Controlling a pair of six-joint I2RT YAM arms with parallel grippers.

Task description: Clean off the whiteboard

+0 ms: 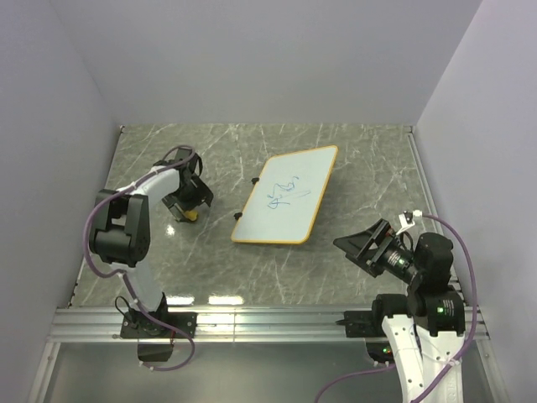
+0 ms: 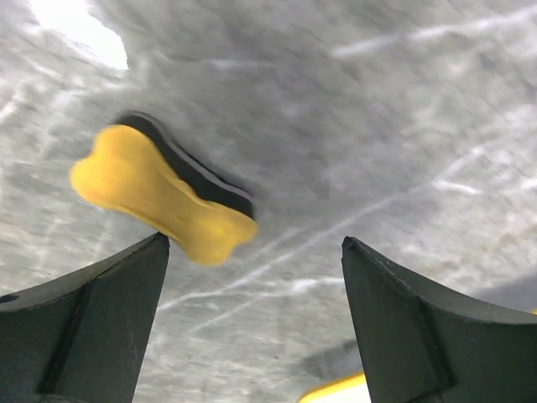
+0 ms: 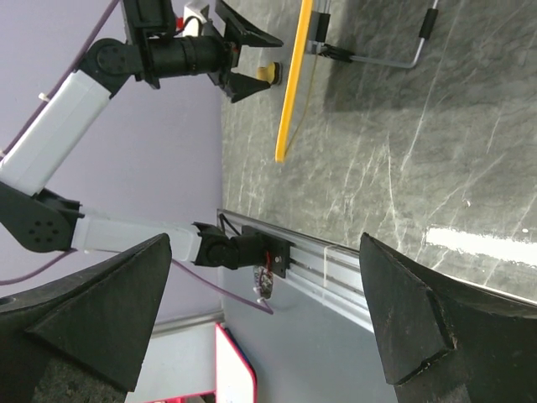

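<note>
I hold the left gripper [image 2: 252, 252] with its fingers apart just over the yellow eraser [image 2: 164, 195]. The eraser lies loose on the table [image 1: 361, 159], black side down, ready to be picked, I judge. The whiteboard [image 1: 287, 195] with blue scribbles lies mid-table, to the right of it. The right gripper [image 1: 367, 243], also apart and holding nothing, is parked well apart from the board. The surface is glossy grey marble pattern, between plain pale walls [image 1: 252, 59].

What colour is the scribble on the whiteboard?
Blue scribble, clearest in the top external view.
</note>
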